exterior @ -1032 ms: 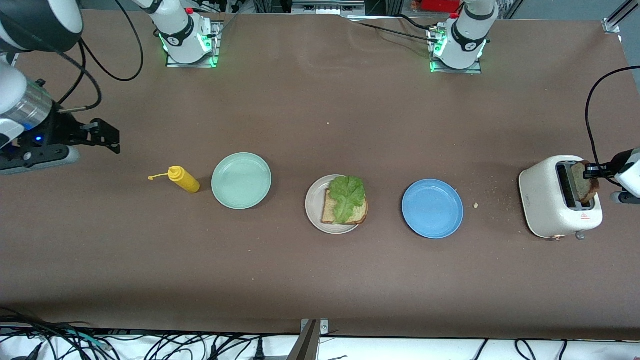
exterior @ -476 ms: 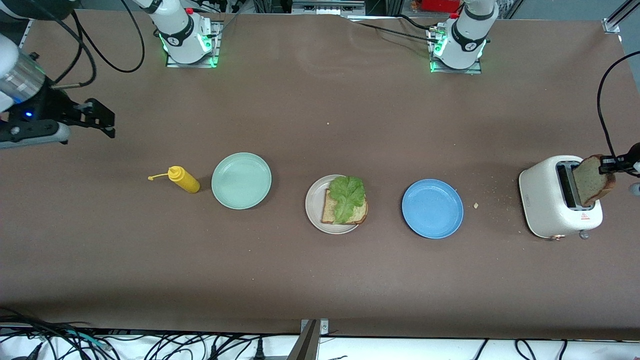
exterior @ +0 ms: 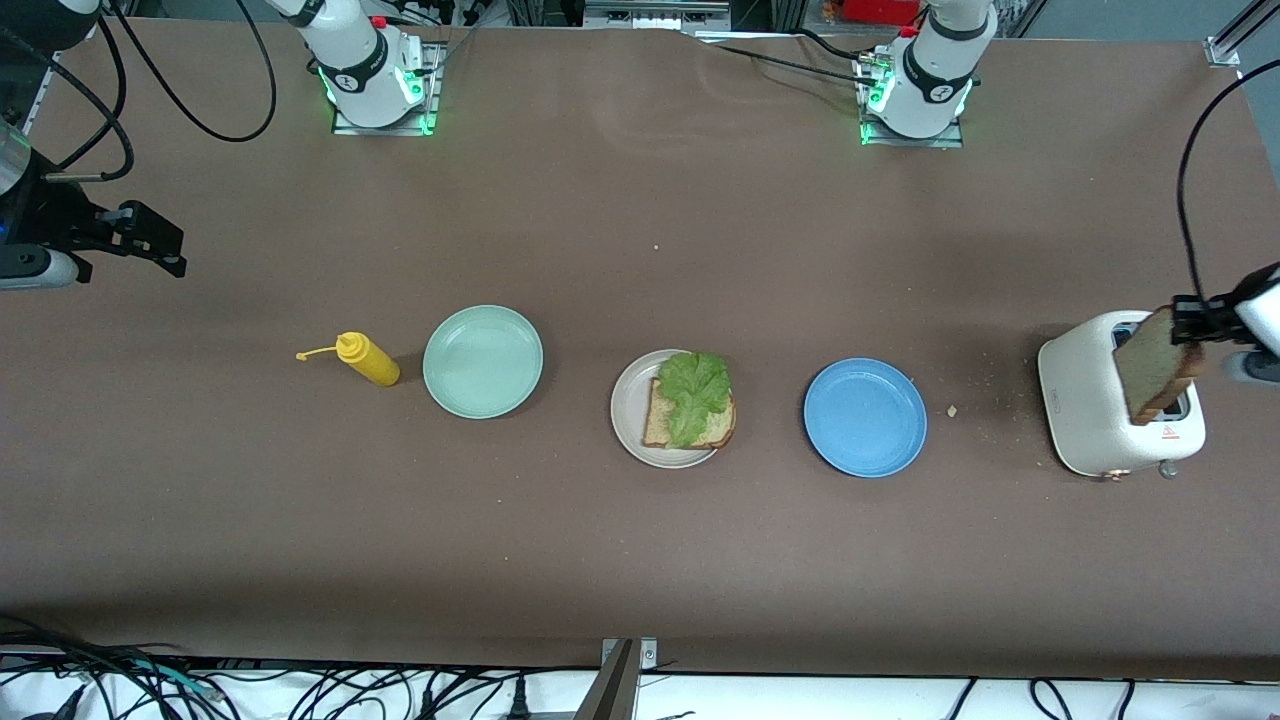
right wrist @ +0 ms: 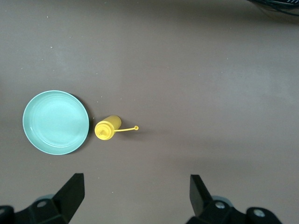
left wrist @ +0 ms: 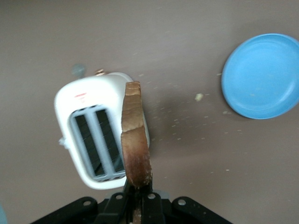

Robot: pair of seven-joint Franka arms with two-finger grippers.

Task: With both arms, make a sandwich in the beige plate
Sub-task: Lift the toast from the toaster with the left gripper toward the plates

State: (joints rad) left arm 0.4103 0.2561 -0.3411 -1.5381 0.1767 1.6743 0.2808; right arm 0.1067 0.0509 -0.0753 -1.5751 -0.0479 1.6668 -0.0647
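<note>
Sandwich [exterior: 690,412]: half built on the beige plate [exterior: 627,410] at the middle of the desk [exterior: 640,560]; one square brown-crusted slice lies flat, a ruffled green lettuce leaf [exterior: 695,392] on top, overhanging the plate's rim toward the left arm's end. The top slice is missing.

Toast slice [exterior: 1152,366]: hangs on edge over the toaster [exterior: 1100,420], clear of the slots, pinched at its upper corner by the left gripper [exterior: 1190,325]; its fingers [left wrist: 148,201] are clenched on the crust.

Handling, as I judge it: light, dry and stiff, yet brittle; a hard squeeze may crumble the corner, and a hold so near one edge lets it swing. The crust is the firmest place to grip. The lettuce is limp and could slide when the slice lands.

Textures: toast browned and porous; toaster smooth, white and rounded, with two dark slots; crumbs [exterior: 985,405] scattered beside it on the matte brown desk.

Blue plate [exterior: 865,417]: round, glossy, bare, between the toaster and the sandwich.

Green plate [exterior: 483,361]: pale mint, shallow, bare, toward the right arm's end.

Mustard bottle [exterior: 367,359]: yellow, beside the green plate, cap hanging on its strap.

Right gripper [exterior: 135,240]: waits over bare desk at the right arm's end, fingers [right wrist: 70,193] spread and holding nothing.
</note>
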